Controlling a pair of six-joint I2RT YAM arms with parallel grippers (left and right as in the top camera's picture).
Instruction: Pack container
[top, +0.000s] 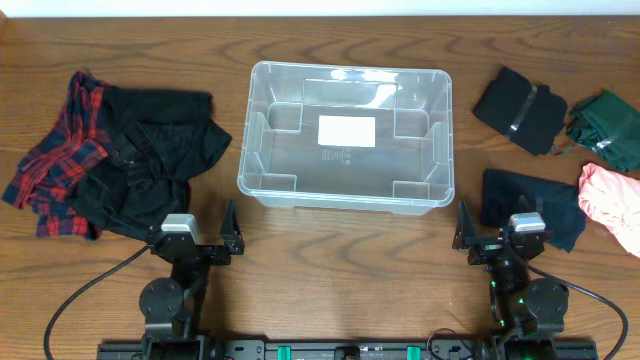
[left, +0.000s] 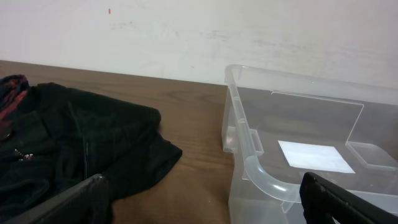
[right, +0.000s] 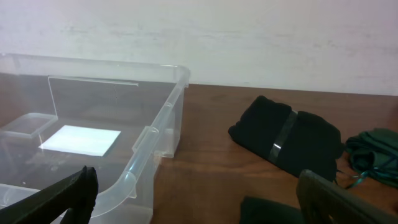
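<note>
Your container (top: 340, 203) sits in the upper middle of the overhead frame, upright on the wooden table (top: 300, 280). Nothing lies inside it, and the white label (top: 346, 130) shows through its clear base.

Your left gripper (top: 193, 235) rests at the lower left, just below the container's near left corner and apart from it. Its jaws are spread wide and hold nothing. In the left wrist view the two fingers (left: 62, 205) frame the bottom edge, with the container's rounded corner between them.

Your right gripper (top: 503, 235) rests at the lower right, below the container's near right corner. Its jaws are also wide apart and hold nothing.

At the left of the overhead frame a black garment (top: 150, 160) lies crumpled, overlapping a red plaid garment (top: 55, 170) at the far left edge.

At the upper right you see a folded black item (top: 520, 108), and a dark green garment (top: 610, 128) just beside it. Below them lie a dark garment (top: 530, 205), close to the right gripper, and a pink garment (top: 610, 200) at the right edge.
</note>
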